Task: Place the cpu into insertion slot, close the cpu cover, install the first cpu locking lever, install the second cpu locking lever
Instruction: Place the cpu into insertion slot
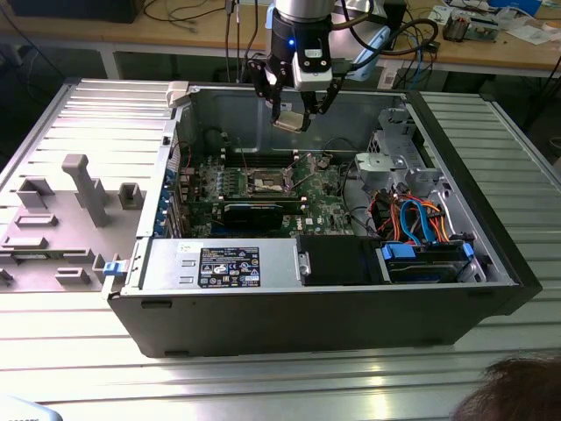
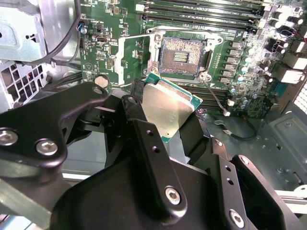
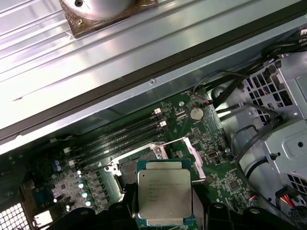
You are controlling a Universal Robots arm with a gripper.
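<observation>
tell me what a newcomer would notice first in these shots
In the exterior view the open computer case on the ribbed metal table draws the eye first, its green circuit board exposed. Above the board, the gripper holds the cpu, its silvery top plain in the first wrist view. In the second wrist view the insertion slot lies bare beyond the cpu, tan-gold contacts uncovered.

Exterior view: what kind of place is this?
Probably a robotics lab: an open computer case on a ribbed metal table, the tool holding the cpu above it, a cable-strewn wooden bench behind.
</observation>
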